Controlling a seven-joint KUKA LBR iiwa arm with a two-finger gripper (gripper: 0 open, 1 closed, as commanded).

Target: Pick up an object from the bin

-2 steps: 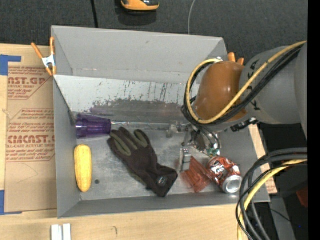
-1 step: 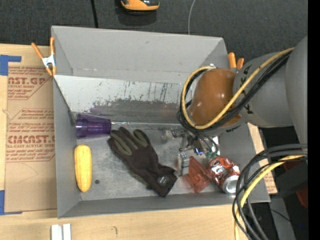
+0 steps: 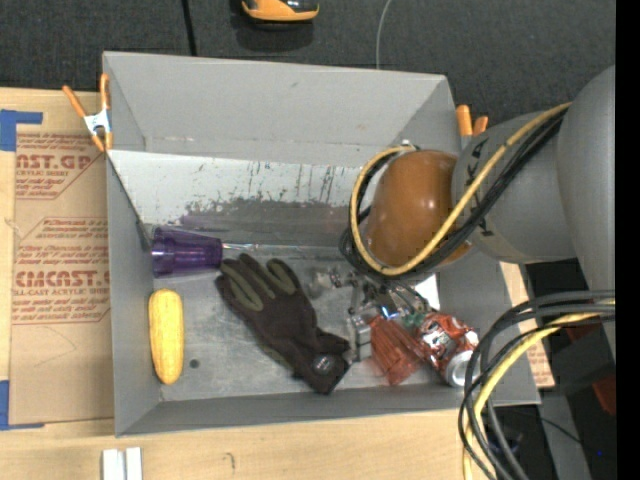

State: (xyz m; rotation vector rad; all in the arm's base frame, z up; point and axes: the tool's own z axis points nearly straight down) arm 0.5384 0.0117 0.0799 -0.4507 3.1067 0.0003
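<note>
Grey sheet metal forms the bin (image 3: 250,373) I am working over. Nearest me, at the right of its floor, lie a crushed red-and-white drinks can (image 3: 447,343) and, touching it, a crumpled red-brown ribbed piece (image 3: 392,353). Left of those sprawls a dark brown fabric glove (image 3: 285,318), cuff toward me and fingers pointing away. Well apart at the far left is a yellow oblong plastic corn cob (image 3: 166,335).

My hand (image 3: 365,315) hangs low between the glove's cuff and the red-brown piece, just beside both. I cannot tell whether it is released or clenched, nor which of the two it is over.

I judge the glove light, limp and easy to grip. I would pinch a raised fold at the thicker cuff.

Farther back, a purple translucent plastic cup (image 3: 185,253) lies on its side.
</note>
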